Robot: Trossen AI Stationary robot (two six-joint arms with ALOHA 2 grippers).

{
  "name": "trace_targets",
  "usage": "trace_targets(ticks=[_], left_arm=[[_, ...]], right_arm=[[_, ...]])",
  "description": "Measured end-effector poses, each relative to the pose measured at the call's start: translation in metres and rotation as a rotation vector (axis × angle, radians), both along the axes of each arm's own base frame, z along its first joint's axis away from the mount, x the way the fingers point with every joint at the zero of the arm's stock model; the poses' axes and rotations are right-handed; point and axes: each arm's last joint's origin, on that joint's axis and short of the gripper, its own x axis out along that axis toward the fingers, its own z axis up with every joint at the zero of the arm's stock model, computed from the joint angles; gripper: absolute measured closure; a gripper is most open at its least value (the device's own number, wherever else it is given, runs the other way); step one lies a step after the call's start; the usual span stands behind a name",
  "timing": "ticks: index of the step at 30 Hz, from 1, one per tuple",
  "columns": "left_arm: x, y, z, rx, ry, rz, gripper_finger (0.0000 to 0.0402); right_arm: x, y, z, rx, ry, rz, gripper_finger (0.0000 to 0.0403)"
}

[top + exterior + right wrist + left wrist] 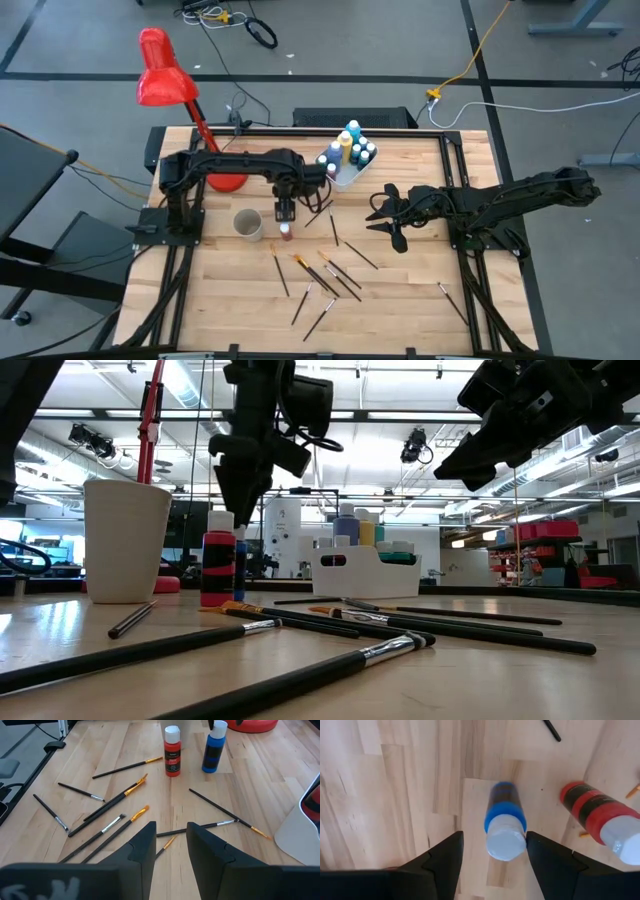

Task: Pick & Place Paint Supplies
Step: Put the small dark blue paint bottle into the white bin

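A blue paint bottle (pixel 504 820) with a white cap stands upright on the wooden table. My left gripper (pixel 495 838) hangs open just above it, pointing down, one finger on either side of the cap, touching nothing. A red paint bottle (pixel 597 815) stands close beside it (pixel 286 232). Several more bottles stand in the white tray (pixel 345 176) at the far middle. Dark-handled paintbrushes (pixel 325 275) lie scattered over the near half of the table. My right gripper (pixel 170 845) waits open above the table's right half (pixel 385 215), holding nothing.
A beige cup (pixel 248 223) stands left of the two bottles. A red desk lamp (pixel 165 80) rises from the far left corner, its base (pixel 228 182) beside my left arm. One brush (pixel 452 300) lies apart at the near right.
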Motion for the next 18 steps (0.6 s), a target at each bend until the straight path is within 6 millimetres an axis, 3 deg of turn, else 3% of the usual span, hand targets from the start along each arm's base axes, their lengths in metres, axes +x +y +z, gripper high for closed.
trace_targets(ticks=[18], left_arm=[[0.0006,0.0002,-0.0002,-0.04,-0.014,0.015,0.0175]], right_arm=[[0.0,0.0,0.0,0.0,0.0,0.0,0.0292]])
